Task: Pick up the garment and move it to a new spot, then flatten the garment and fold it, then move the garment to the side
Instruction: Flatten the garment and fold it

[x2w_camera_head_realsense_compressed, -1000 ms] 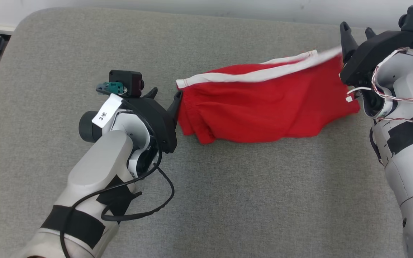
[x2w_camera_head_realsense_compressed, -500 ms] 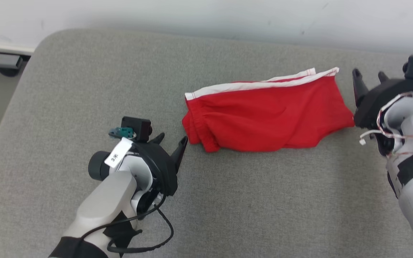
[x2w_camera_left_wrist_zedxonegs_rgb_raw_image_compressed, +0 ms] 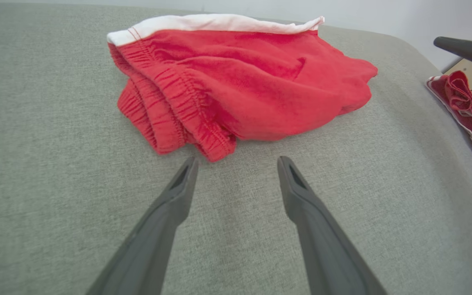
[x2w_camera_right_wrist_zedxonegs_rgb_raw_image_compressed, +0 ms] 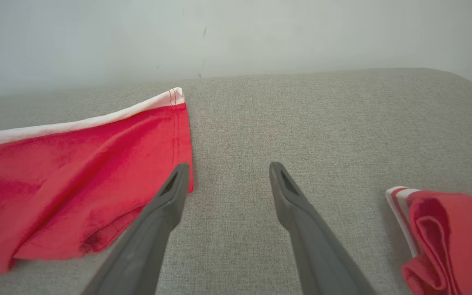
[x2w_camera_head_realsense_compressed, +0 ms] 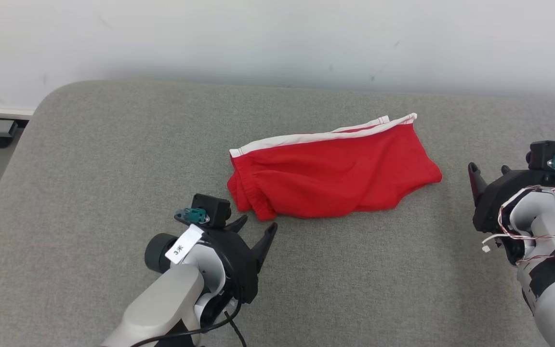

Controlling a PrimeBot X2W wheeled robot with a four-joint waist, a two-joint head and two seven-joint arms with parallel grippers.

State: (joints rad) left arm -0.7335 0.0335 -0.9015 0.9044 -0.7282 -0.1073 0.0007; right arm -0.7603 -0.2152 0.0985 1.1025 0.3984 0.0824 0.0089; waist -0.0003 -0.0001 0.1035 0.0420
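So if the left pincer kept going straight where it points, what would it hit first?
Most likely the red shorts; their waistband end lies just ahead of the left pincer, though depth is unclear.

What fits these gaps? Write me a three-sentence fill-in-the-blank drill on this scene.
The red garment has a ____ band along its far edge.
The left pincer and right pincer both stand ____, holding nothing.
The garment lies on a ____ cushion.
Missing words: white; open; grey.

Grey left arm [x2w_camera_head_realsense_compressed: 162,303] bears a white tag [x2w_camera_head_realsense_compressed: 180,246]; right arm [x2w_camera_head_realsense_compressed: 552,289], red-white wires [x2w_camera_head_realsense_compressed: 523,236].
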